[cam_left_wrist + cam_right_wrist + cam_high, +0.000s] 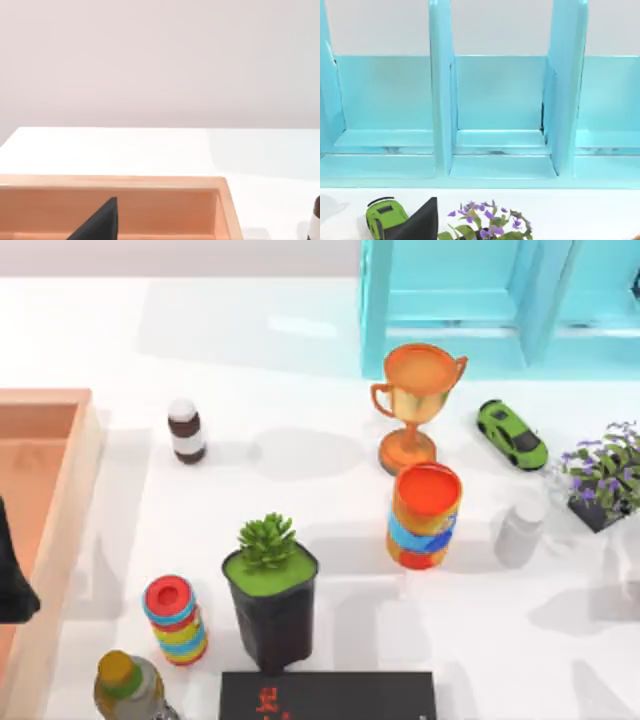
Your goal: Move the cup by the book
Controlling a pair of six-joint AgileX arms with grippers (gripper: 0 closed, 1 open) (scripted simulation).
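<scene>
Nearest the camera on the white worktop [480, 640], the flat black book [328, 696] with red characters lies at the front edge. To its left is a bottle with a yellow and green cap [127, 684]. Just behind the book stands a black plant pot [272, 612] holding a green succulent, its base almost touching the book's far edge. Left of the pot is a striped cylinder with a red top [175, 620].

The cup [425, 516], orange with blue bands and a red inside, stands upright mid-worktop. It is behind and to the right of the pot and well apart from the book. A white bottle [520, 531] stands to the right of the cup, with a purple-flowered plant [601, 476] beyond it at the right edge.

Farther back are a brown bottle with a white band [186, 431], a gold trophy [415, 405] just behind the cup, and a green toy car [512, 434]. A turquoise shelf unit [460, 300] closes the far side.

The left arm [12, 575] hangs at the left edge over a wooden tray [60, 530]. Its pincer [100, 225] is only partly seen above the tray, so released or clenched cannot be told. The right pincer [420, 225] is near the toy car and the plant, facing the shelf, and its state likewise cannot be told.
</scene>
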